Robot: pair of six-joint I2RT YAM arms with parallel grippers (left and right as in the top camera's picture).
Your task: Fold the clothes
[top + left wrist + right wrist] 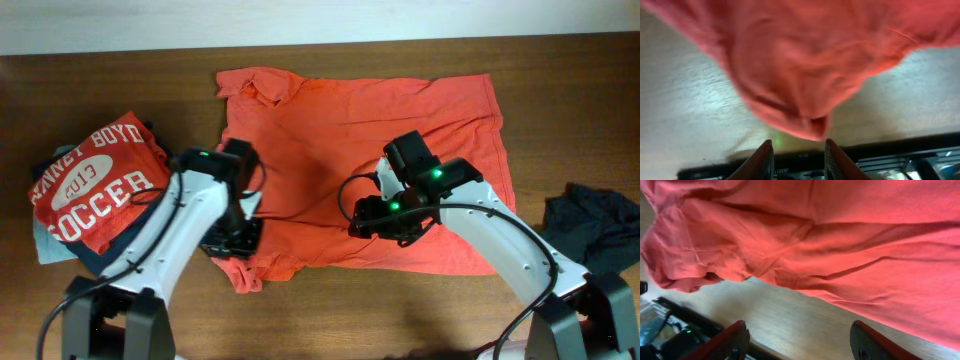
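Fabric covers the middle of the brown wooden table [120, 70]: a large orange-red short-sleeved shirt [400, 120] lies spread out flat, one sleeve at the far left corner and the other bunched at the near left corner.

The left gripper [798, 145] hangs over that bunched sleeve. Its two fingers stand a narrow way apart with nothing between them. A rounded fold of the shirt sits just beyond the fingertips, in line with the gap but not inside it.

The right gripper [800, 327] hovers over the near hem around the shirt's middle. Its fingers are spread wide and hold nothing. Bare tabletop shows between them, and the creased hem lies just ahead of the tips.

Well apart to the left is a folded red tee with white "SOCCER" print [95, 185], stacked on a dark navy piece [100, 258] and a pale grey-blue piece [42, 240]. A crumpled dark garment [590, 225] lies at the table's right edge.
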